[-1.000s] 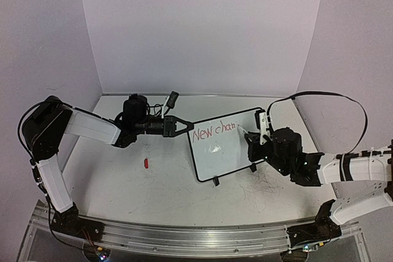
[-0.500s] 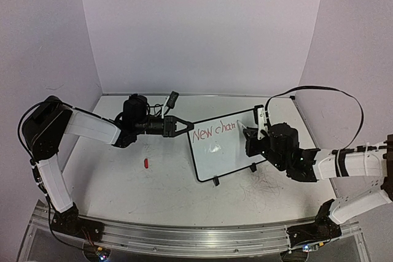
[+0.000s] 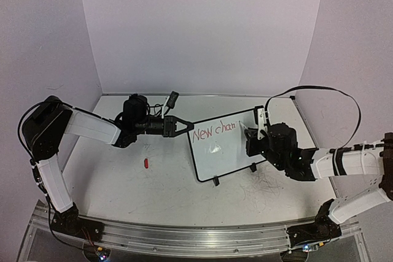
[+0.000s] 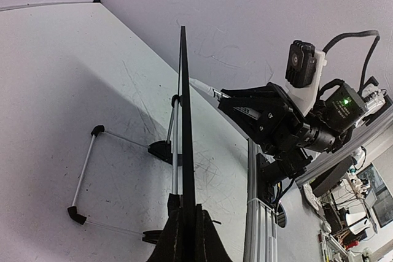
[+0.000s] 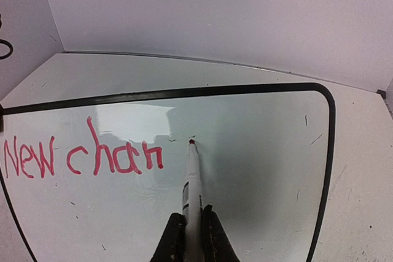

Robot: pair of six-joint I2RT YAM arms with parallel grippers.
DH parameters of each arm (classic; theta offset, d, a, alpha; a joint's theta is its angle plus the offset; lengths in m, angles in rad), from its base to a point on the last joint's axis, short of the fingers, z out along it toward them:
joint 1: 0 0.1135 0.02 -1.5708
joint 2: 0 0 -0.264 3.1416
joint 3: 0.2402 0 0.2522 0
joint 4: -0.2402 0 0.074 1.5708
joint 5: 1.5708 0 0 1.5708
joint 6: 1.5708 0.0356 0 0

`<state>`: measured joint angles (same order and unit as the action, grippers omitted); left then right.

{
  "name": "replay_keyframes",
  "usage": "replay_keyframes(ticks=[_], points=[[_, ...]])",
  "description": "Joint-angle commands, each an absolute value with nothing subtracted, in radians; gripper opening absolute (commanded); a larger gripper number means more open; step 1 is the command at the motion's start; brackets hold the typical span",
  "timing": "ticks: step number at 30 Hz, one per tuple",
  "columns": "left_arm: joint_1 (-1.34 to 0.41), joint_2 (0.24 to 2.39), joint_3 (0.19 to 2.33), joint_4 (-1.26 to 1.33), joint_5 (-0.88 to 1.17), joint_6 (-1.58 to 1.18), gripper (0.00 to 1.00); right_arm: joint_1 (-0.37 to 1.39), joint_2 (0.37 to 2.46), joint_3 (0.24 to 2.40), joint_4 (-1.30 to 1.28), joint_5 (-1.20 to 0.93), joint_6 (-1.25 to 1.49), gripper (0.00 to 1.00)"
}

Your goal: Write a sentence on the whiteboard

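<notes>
The small whiteboard [image 3: 222,146] with a thin black frame stands tilted on its two black feet mid-table, with red letters "New chan" along its top. My left gripper [image 3: 184,126] is shut on the board's left top edge, which shows edge-on in the left wrist view [image 4: 185,127]. My right gripper [image 3: 250,139] is shut on a white marker [image 5: 193,194]. The marker's red tip [image 5: 191,142] is at the board surface [image 5: 258,170], just right of the last letter. I cannot tell whether it touches.
A small red cap [image 3: 146,163] lies on the scuffed tabletop left of the board. Purple walls close in the back and both sides. A metal rail [image 3: 196,237] runs along the near edge.
My right arm has shifted slightly left and up, bringing the marker tip to the board just right of "chan". The left gripper and the board have not moved.
</notes>
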<state>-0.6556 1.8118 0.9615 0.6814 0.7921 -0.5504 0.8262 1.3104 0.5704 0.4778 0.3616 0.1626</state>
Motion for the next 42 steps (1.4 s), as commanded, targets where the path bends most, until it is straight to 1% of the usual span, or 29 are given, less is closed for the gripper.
replay_keyframes(ticks=[1,20,42], points=[[-0.669,1.818,0.985,0.640,0.833,-0.563,0.00,0.822,1.328,0.616,0.499,0.365,0.170,0.00],[-0.669,1.816,0.984,0.638,0.833,-0.561,0.00,0.824,1.327,0.587,0.469,0.276,0.195,0.00],[-0.669,1.821,0.985,0.637,0.832,-0.561,0.00,0.830,1.303,0.545,0.428,0.281,0.243,0.00]])
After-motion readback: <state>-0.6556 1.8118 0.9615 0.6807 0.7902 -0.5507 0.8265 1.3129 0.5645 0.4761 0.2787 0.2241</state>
